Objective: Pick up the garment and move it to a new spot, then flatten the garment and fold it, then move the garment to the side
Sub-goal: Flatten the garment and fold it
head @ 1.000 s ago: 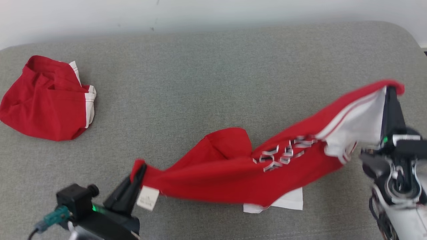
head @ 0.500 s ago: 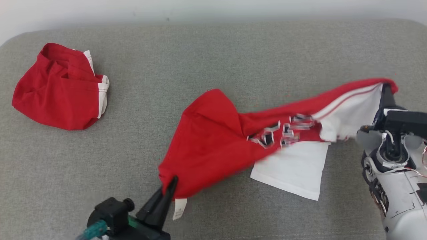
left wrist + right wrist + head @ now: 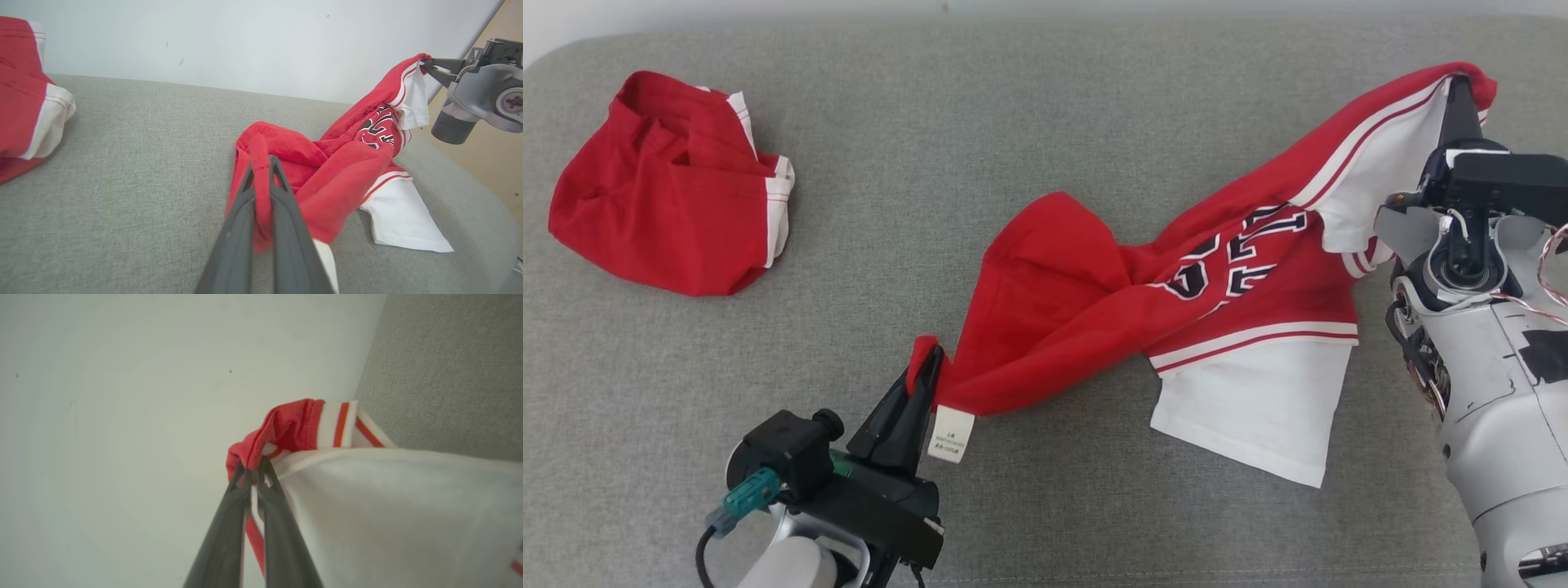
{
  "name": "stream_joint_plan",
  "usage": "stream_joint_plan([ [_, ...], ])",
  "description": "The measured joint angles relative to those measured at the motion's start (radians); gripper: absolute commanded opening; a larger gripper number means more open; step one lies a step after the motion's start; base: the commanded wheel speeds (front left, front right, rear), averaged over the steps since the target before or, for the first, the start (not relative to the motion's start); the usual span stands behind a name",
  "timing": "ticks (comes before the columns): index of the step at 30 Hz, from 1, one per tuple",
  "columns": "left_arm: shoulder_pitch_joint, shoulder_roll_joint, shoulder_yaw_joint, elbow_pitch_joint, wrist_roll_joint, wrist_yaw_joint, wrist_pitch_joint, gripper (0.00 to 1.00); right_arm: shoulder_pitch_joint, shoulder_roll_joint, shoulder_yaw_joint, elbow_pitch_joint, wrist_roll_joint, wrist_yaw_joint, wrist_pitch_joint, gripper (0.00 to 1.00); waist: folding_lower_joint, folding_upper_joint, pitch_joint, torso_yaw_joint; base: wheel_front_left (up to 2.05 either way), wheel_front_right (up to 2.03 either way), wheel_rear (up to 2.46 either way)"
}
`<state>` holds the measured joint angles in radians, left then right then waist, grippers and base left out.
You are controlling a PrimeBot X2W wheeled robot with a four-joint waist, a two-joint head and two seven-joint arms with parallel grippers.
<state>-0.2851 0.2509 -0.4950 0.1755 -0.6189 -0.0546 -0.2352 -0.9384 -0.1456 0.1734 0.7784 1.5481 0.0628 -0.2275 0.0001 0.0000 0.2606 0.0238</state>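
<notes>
Pinching the near hem, the left gripper (image 3: 929,369) is closed on the garment (image 3: 1086,327), which sags mid-span onto the grey cushion (image 3: 980,122). Farther off, the right gripper (image 3: 1459,90) clamps the striped edge, evidently to spread it flat.

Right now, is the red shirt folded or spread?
Neither: the shirt is bunched and twisted, held between left gripper and right gripper.

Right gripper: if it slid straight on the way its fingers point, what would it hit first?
The right gripper is shut on the red-and-white jersey, so that cloth goes with it. Beyond, the line seems to meet the pale wall behind the grey cushion, though depth is unclear.
</notes>
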Motion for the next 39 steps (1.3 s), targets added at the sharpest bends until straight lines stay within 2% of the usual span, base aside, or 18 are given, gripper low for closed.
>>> stream_joint_plan([
  [5,-0.021,-0.022,-0.004,0.051,0.000,-0.007,0.000,0.00,-0.017,-0.001,0.046,0.102,-0.050,-0.001,-0.002,0.00,0.0000,0.0000,0.020,0.014,0.00,0.00,0.00],
  [6,-0.025,-0.027,-0.004,0.068,0.000,-0.007,0.000,0.00,-0.017,0.002,0.062,0.129,-0.054,-0.003,-0.001,0.12,0.0000,0.0000,0.026,0.018,0.00,0.00,0.00],
  [7,-0.032,-0.033,-0.005,0.089,-0.001,-0.007,0.000,0.00,-0.017,0.007,0.076,0.152,-0.060,-0.006,0.004,0.77,0.0001,0.0001,0.031,0.022,0.00,0.00,0.00],
  [8,-0.038,-0.039,-0.005,0.107,-0.002,-0.007,0.000,0.14,-0.017,0.013,0.088,0.173,-0.072,-0.006,0.006,1.00,0.0000,0.0001,0.035,0.025,0.00,0.00,0.00],
  [9,-0.043,-0.043,-0.004,0.126,-0.003,-0.005,0.000,0.28,-0.017,0.021,0.093,0.194,-0.079,-0.006,0.006,1.00,0.0000,0.0001,0.040,0.028,0.00,0.00,0.00],
  [10,-0.046,-0.044,-0.004,0.145,-0.003,-0.002,0.000,0.69,-0.017,0.028,0.095,0.211,-0.080,-0.006,0.006,1.00,0.0001,0.0001,0.043,0.031,0.00,0.00,0.00],
  [11,-0.046,-0.044,-0.003,0.158,-0.003,-0.001,0.000,0.98,-0.019,0.034,0.103,0.228,-0.081,-0.006,0.007,1.00,0.0000,0.0001,0.046,0.032,0.00,0.00,0.00],
  [16,-0.051,-0.039,0.000,0.222,-0.005,0.001,0.000,1.00,-0.037,0.043,0.148,0.291,-0.109,0.001,0.039,1.00,0.0001,0.0001,0.040,0.021,0.00,0.00,0.00],
  [26,-0.040,-0.020,0.046,0.242,-0.013,0.001,-0.008,1.00,-0.030,0.019,0.157,0.294,-0.116,0.052,0.050,1.00,0.0000,0.0000,-0.015,-0.007,0.00,0.00,0.00],
  [33,0.026,-0.005,0.081,0.210,-0.040,-0.008,-0.014,1.00,0.099,-0.016,0.198,0.225,-0.169,0.061,0.022,1.00,-0.0001,0.0000,-0.070,-0.027,0.00,0.00,0.00],
  [39,0.093,-0.005,0.111,0.170,-0.061,-0.007,-0.015,1.00,0.269,-0.027,0.254,0.076,-0.207,0.061,0.009,1.00,-0.0003,0.0000,-0.119,-0.047,0.00,0.00,0.00],
])
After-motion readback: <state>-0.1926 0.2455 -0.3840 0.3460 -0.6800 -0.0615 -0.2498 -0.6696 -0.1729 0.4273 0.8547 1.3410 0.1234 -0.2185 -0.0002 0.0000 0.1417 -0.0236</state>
